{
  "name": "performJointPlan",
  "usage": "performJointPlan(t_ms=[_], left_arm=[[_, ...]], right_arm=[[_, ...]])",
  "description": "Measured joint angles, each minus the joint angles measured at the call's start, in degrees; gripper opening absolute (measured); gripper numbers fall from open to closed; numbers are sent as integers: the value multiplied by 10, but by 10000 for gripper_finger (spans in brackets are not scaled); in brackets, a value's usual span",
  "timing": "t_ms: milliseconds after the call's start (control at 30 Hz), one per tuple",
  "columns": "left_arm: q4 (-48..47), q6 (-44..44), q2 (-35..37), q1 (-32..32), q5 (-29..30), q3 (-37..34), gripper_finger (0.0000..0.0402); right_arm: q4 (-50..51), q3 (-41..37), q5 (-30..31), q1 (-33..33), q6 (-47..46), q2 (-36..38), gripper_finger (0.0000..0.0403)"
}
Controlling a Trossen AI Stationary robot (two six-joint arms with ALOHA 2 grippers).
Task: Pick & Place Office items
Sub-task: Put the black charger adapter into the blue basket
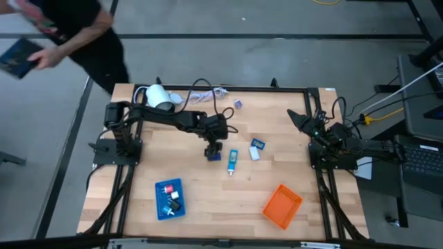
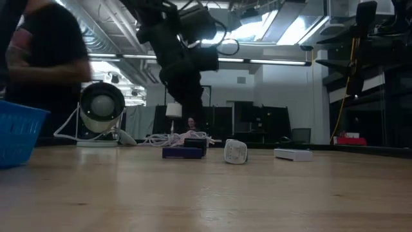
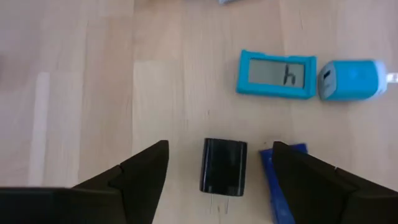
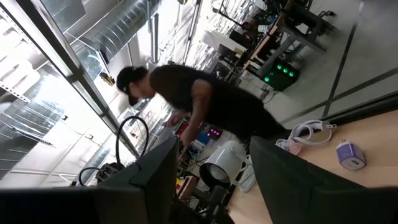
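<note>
My left gripper (image 1: 212, 151) (image 3: 221, 148) is open and points down over the middle of the table. A small black plug charger (image 3: 224, 167) lies flat on the wood between its fingers, touching neither. A navy piece (image 3: 281, 180) lies close beside one finger. Beyond these lie a teal display device (image 3: 277, 74) and a blue charger (image 3: 351, 79). A white piece (image 1: 255, 154) and a blue piece (image 1: 258, 144) lie further right, and a purple piece (image 1: 238, 104) sits near the far edge. My right gripper (image 1: 299, 117) (image 4: 214, 162) waits open at the table's right side, raised and holding nothing.
A blue mesh tray (image 1: 169, 199) holding several small pieces sits near the front left, and an orange tray (image 1: 282, 205) at the front right. A white lamp-like device (image 1: 159, 97) with its cord (image 1: 204, 93) stands at the far left. A person (image 1: 76, 34) bends beyond the far left corner.
</note>
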State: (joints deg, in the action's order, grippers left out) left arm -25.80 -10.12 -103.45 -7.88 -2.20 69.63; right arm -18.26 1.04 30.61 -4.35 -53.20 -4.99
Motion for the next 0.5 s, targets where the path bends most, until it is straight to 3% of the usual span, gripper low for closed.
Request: performJointPlan(t_ms=[500], left_arm=[[-21, -21, -49, -2, 10, 1, 297]], right_arm=[[22, 0, 0, 0, 1, 0, 205]])
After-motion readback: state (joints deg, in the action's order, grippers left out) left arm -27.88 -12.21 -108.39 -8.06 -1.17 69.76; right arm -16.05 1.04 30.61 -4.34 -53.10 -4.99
